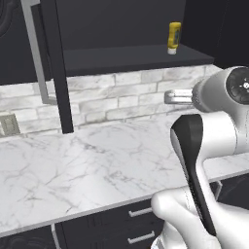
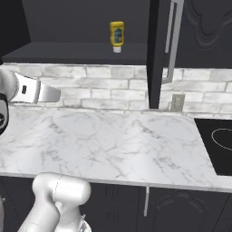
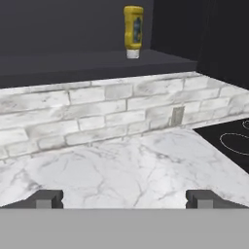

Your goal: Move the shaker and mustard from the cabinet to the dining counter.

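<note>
White marble with thin grey veins makes up the tabletop [image 1: 87, 165] ahead of me, smooth and glossy, running along a backsplash [image 2: 104, 88] of pale, rough-faced bricks in staggered rows. Dark drawer fronts [image 1: 121, 223] with short silver bar handles sit under its edge. At the right end, a flat black cooktop [image 2: 216, 145] is set into the marble, with a thin white ring outline drawn on it. A small grey outlet plate [image 2: 177, 102] is fixed to the bricks beside it.

Above the bricks hangs the cabinet [image 2: 68, 50], matte black, with its door [image 1: 56, 63] swung open and seen edge-on, a long vertical silver bar handle on it. Its neighbour to the right has a curved ornate panel. On the cabinet's dark shelf stands the mustard [image 3: 133, 30], a dull yellow squeeze bottle resting upside down on its narrower pale cap, near the front edge of the shelf. It carries a dark label with a bluish patch; the writing is too small to read. It stands alone on that stretch of shelf.

My tool [image 3: 124, 198] hangs over the marble, well apart from the bottle, its two small dark finger tips spread wide with nothing between them.
</note>
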